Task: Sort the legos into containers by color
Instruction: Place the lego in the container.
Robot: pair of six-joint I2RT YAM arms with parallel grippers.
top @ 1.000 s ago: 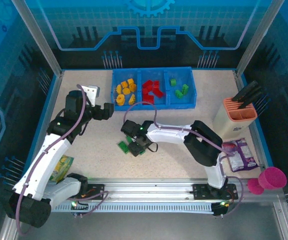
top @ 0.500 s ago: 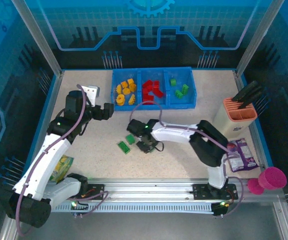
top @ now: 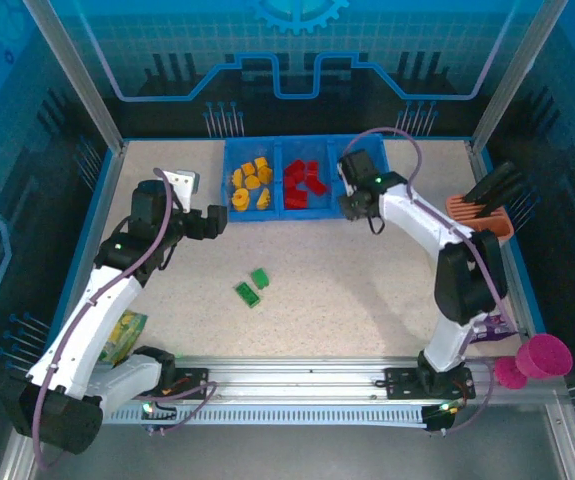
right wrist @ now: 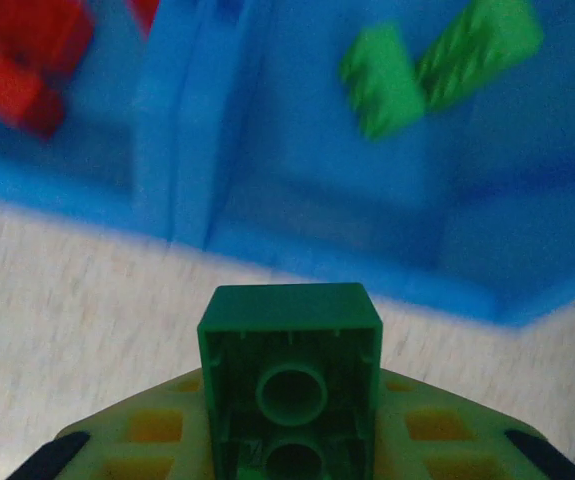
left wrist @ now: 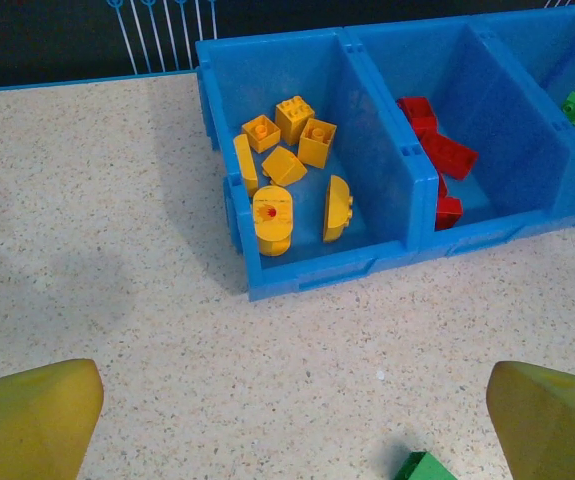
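The legos are mostly lying sorted in the blue tray (left wrist: 307, 272): yellow ones (top: 250, 185) in its left compartment, red ones (top: 305, 180) in the middle, green ones (right wrist: 437, 60) in the right. The right fingers (right wrist: 137, 435) are clenching one more green lego (right wrist: 289, 365), hollow underside up, just in front of the tray's right compartment. Two loose green legos (top: 247, 293) are lying on the counter (top: 367, 290), well in front of the tray. The left fingers (left wrist: 27, 420) are hanging spread and empty before the tray's left compartment.
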